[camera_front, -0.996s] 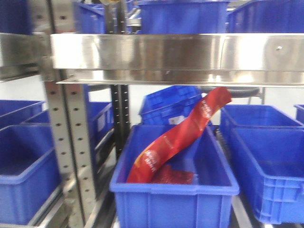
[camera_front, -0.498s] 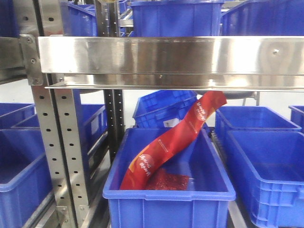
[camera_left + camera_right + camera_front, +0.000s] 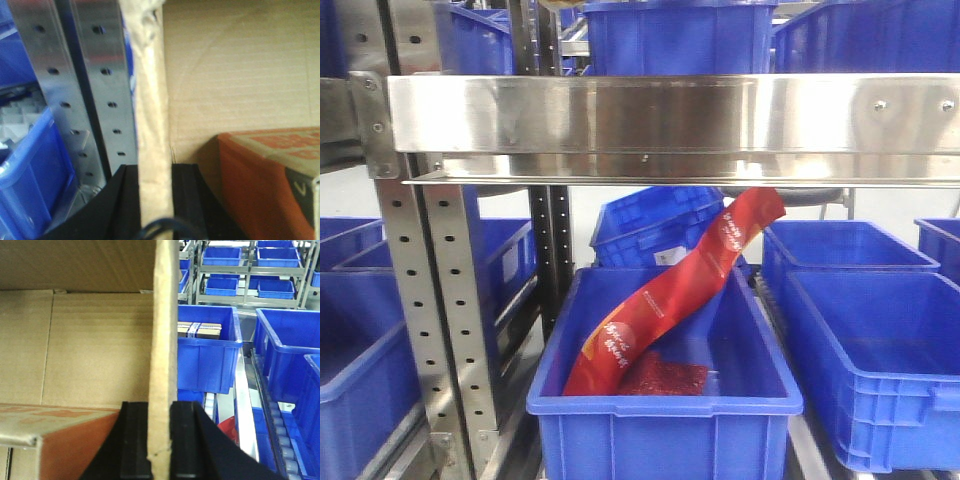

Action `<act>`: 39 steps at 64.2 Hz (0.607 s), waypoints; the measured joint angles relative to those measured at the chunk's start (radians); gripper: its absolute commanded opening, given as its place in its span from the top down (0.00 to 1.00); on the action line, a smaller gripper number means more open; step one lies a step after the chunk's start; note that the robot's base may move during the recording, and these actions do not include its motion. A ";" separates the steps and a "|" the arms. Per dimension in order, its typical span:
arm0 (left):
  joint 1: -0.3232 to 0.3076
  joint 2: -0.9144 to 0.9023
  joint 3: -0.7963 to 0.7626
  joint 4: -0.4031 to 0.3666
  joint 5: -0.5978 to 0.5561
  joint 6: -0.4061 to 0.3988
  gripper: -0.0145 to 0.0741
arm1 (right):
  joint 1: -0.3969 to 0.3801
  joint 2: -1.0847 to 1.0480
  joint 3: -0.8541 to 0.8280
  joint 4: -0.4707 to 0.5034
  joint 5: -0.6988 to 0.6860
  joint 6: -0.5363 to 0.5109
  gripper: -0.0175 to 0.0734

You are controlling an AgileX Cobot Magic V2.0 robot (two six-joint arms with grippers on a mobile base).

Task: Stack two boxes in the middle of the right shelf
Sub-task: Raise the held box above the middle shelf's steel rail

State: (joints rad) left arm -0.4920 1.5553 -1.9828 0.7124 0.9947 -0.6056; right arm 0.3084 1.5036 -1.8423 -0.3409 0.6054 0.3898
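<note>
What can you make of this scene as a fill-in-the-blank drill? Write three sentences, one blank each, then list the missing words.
1. In the front view, the bin holding the leaning red packet is coloured ____.
2. The box that the right gripper has its jaws shut on is made of ____.
3. Beside the left gripper, the grey upright is punched with a row of ____.

Missing words: blue; cardboard; holes.

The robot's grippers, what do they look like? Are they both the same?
Yes, both look alike. The left gripper and right gripper each have two plain black fingers, flat inside and sloping outside. A thin dark cable loops at the left one's base.
</note>
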 measured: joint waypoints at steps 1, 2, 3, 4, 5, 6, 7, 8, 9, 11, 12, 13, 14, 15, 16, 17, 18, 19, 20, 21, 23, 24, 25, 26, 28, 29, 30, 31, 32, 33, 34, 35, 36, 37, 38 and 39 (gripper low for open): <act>0.000 0.000 0.000 0.000 0.000 0.000 0.96 | 0.000 0.000 0.000 0.000 0.000 0.000 0.99; 0.000 0.000 0.000 0.000 0.000 0.000 0.96 | 0.000 0.000 0.000 0.000 0.000 0.000 0.99; 0.000 0.000 0.000 0.000 0.000 0.000 0.96 | 0.000 0.000 0.000 0.000 0.000 0.000 0.99; 0.000 0.000 0.000 0.000 0.000 0.000 0.96 | 0.000 0.000 0.000 0.000 0.000 0.000 0.99; 0.000 0.000 0.000 0.000 0.000 0.000 0.96 | 0.000 0.000 0.000 0.000 0.000 0.000 0.99; 0.000 0.000 0.000 0.000 0.000 0.000 0.96 | 0.000 0.000 0.000 0.000 0.000 0.000 0.99; 0.000 0.000 0.000 0.000 0.000 0.000 0.96 | 0.000 0.000 0.000 0.000 -0.002 0.000 0.99; 0.000 0.000 0.000 0.000 0.000 0.000 0.96 | 0.000 0.000 0.000 0.000 -0.002 0.000 0.99; 0.000 0.000 0.000 0.000 0.000 0.000 0.96 | 0.000 0.000 0.000 0.000 -0.002 0.000 0.99; 0.000 0.000 0.000 0.000 0.000 0.000 0.96 | 0.000 0.000 0.000 0.000 -0.005 0.000 0.99; 0.000 0.000 0.000 0.000 0.000 0.000 0.96 | 0.000 0.000 0.000 0.000 -0.005 0.000 0.99; 0.000 0.000 0.000 0.000 0.000 0.000 0.96 | 0.000 0.000 0.000 0.000 -0.005 0.000 0.99; 0.000 0.000 0.000 0.000 0.000 0.000 0.96 | 0.000 0.000 0.000 0.000 -0.007 0.000 0.99; 0.000 0.000 0.000 0.000 -0.001 0.000 0.96 | 0.000 0.000 0.000 0.000 -0.007 0.000 0.99; 0.000 0.000 0.000 0.000 -0.002 0.000 0.96 | 0.000 0.000 0.000 0.000 -0.007 0.000 0.99; 0.000 0.000 0.000 0.000 -0.002 0.000 0.96 | 0.000 0.000 0.000 0.000 -0.007 0.000 0.99; 0.000 0.000 0.000 0.000 -0.002 0.000 0.96 | 0.000 0.000 0.000 0.000 -0.007 0.000 0.99; 0.000 0.000 0.000 0.000 -0.002 0.000 0.96 | 0.000 0.000 0.000 0.000 -0.007 0.000 0.99; 0.000 0.000 0.000 0.000 -0.004 0.000 0.96 | 0.000 0.000 0.000 0.000 -0.007 0.000 0.99; 0.000 0.000 0.000 0.000 -0.004 0.000 0.96 | 0.000 0.000 0.000 0.000 -0.007 0.000 0.99; 0.000 0.000 0.000 0.000 -0.004 0.000 0.96 | 0.000 0.000 0.000 0.000 -0.007 0.000 0.99; 0.000 0.000 0.000 0.000 -0.004 0.000 0.96 | 0.000 0.000 0.000 0.000 -0.007 0.000 0.99; 0.000 0.000 0.000 0.000 -0.004 0.000 0.96 | 0.000 0.000 0.000 0.000 -0.007 0.000 0.99; 0.000 0.000 0.000 0.000 -0.004 0.000 0.96 | 0.000 0.000 0.000 0.000 -0.007 0.000 0.99; 0.000 0.000 0.000 0.001 -0.004 0.000 0.96 | 0.000 0.000 0.000 0.000 -0.007 0.000 0.99; 0.000 0.000 0.000 0.001 -0.004 0.000 0.96 | 0.000 0.000 0.000 0.000 -0.007 0.000 0.99; 0.000 0.000 0.000 0.001 -0.004 0.000 0.96 | 0.000 0.000 0.000 0.000 -0.007 0.000 0.99; 0.000 0.000 0.000 0.001 -0.004 0.000 0.96 | 0.000 0.000 0.000 0.000 -0.007 0.000 0.99; 0.000 0.000 0.000 0.003 -0.004 0.000 0.96 | 0.000 0.000 0.000 0.000 -0.007 0.000 0.99; 0.000 0.000 0.000 0.003 -0.004 0.000 0.96 | 0.000 0.000 0.000 0.000 -0.007 0.000 0.99; 0.000 0.000 0.000 0.003 -0.004 0.000 0.96 | 0.000 0.000 0.000 0.000 -0.007 0.000 0.99; 0.000 0.000 0.000 0.003 -0.004 0.000 0.96 | 0.000 0.000 0.000 0.000 -0.007 0.000 0.99; 0.000 0.000 0.000 0.003 -0.004 0.000 0.96 | 0.000 0.000 0.000 0.000 -0.007 0.000 0.99; 0.000 0.000 0.000 0.003 -0.004 0.000 0.96 | 0.000 0.000 0.000 0.000 -0.007 0.000 0.99; 0.000 0.000 0.000 0.003 -0.006 0.000 0.96 | 0.000 0.000 0.000 0.000 -0.007 0.000 0.99; 0.000 0.000 0.000 0.003 -0.006 0.000 0.96 | 0.000 0.000 0.000 0.000 -0.007 0.000 0.99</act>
State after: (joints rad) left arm -0.4920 1.5553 -1.9828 0.7150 0.9889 -0.6056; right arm 0.3084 1.5036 -1.8423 -0.3409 0.5987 0.3898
